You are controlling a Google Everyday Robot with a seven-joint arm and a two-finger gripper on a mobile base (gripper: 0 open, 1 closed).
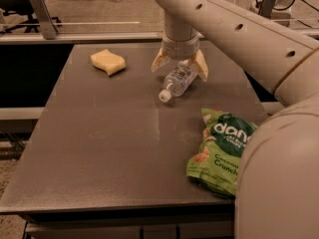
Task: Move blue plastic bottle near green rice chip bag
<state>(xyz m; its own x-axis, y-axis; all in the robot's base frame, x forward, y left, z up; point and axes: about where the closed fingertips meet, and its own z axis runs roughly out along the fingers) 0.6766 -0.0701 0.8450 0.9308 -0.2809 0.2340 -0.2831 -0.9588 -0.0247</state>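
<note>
The worry from here is the bottle [178,80] itself: it lies on its side on the table [109,133], round and light, so if the jaws close off-centre or touch one flank first, I'd expect it to roll or squirt out toward its cap end. It also sits at a slant to the jaws, which could make them pinch it crookedly and let it swing or drop on the way over. The gripper [180,66] hangs low over the table's far side with its jaws spread wide and holding nothing. The bottle's base end sits right between and just under them, while the white cap pokes out on the near side, angled to the left. The bag [219,151] lies well apart from the jaws, nearer me and off to the right by the table's front edge. A sponge [108,62] rests away to their left.
</note>
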